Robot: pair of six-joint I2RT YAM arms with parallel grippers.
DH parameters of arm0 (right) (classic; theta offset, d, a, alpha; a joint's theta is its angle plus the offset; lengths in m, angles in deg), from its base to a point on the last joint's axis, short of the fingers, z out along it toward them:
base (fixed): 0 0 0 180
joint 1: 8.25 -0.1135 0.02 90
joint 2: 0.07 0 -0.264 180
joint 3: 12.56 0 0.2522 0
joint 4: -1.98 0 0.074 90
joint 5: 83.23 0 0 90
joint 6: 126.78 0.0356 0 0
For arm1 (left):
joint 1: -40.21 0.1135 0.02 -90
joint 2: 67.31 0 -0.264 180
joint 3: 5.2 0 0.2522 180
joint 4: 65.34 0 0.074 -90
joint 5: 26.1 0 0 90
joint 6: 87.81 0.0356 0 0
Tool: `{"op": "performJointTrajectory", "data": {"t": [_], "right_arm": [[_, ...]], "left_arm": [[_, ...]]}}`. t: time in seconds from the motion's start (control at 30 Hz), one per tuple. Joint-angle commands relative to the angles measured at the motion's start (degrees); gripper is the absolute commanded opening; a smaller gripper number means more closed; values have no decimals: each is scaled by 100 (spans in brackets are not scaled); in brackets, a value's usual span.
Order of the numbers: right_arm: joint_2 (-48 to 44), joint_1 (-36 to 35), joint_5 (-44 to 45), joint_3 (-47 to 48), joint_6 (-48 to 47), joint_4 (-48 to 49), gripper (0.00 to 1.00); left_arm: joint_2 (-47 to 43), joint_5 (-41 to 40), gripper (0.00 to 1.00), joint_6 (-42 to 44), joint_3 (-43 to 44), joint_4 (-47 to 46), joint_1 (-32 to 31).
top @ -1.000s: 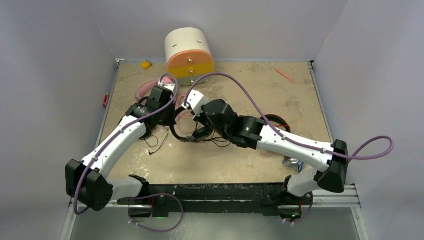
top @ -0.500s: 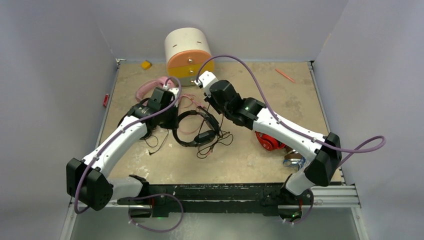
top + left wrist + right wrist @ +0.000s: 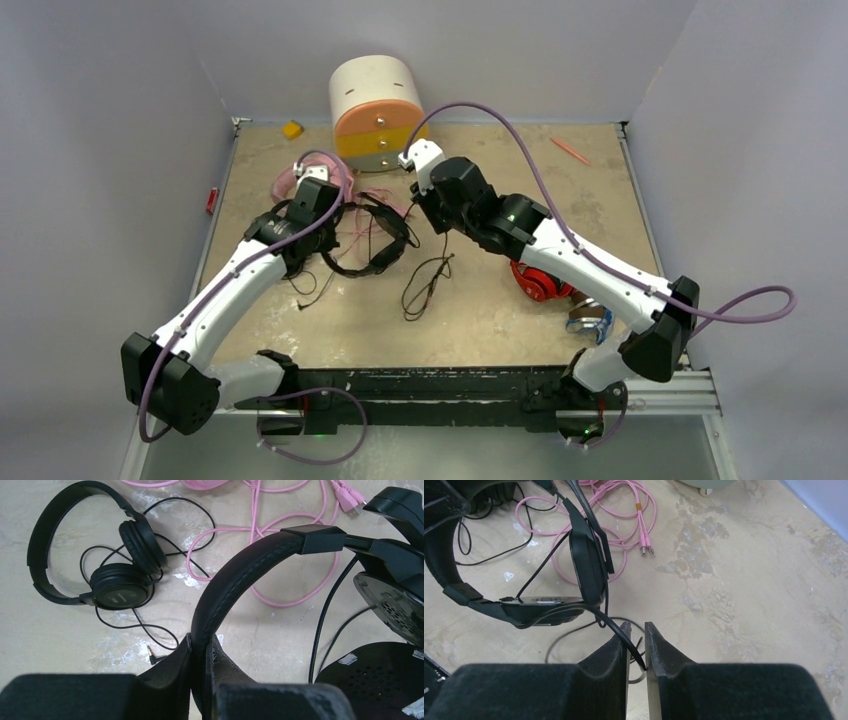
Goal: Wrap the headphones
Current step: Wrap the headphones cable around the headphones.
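Left jaws clamp the black headphones (image 3: 380,265) by the headband (image 3: 225,580); right jaws pinch the cable (image 3: 611,623). Keep it taut while looping round the band.

- You have the large black headphones (image 3: 232,577) held up left of centre. The left gripper (image 3: 200,645) pinches the padded headband and the right gripper (image 3: 636,630) nips the thin black cable (image 3: 610,621), whose slack trails onto the table.
- Your small black headphones (image 3: 120,585) lie flat just left of them, cups folded together, cable loose.
- Your pink headphones (image 3: 288,180) lie far left, cable in loose loops.
- Your red headphones (image 3: 535,285) sit to the right, partly hidden.
- Your silver-hinged headphones (image 3: 588,322) lie near right, mostly hidden.
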Motion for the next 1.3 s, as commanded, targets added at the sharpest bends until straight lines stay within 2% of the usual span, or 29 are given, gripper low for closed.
{"op": "performJointTrajectory", "data": {"t": [0.0, 0.1, 0.23, 0.47, 0.63, 0.83, 0.97, 1.27], "right_arm": [[-59, 37, 176, -79, 105, -20, 19], [76, 129, 398, -60, -53, 105, 18], [222, 221, 368, -11, -413, 452, 18], [143, 237, -240, -65, -885, 1173, 19], [458, 283, -757, 188, -969, 1070, 20], [676, 604, -1360, 236, -361, 859, 18], [318, 1010, -1886, -431, 109, 1218, 18], [-857, 1651, -2147, -2254, 1001, 2452, 24]], "left_arm": [[-310, 147, 0, -67, 119, -240, -2], [-346, 1425, 0, 560, 210, -222, -4], [-219, 2991, 0, 963, 310, 164, -8], [-150, 4124, 0, 1132, 219, 355, -478], [-180, 4471, 0, 1178, 251, 392, -839], [-524, 4497, 0, 954, 428, 457, -901], [-557, 4106, 0, 631, 762, 922, -904], [-456, 4240, 0, 221, 1618, 1274, -864]]}}
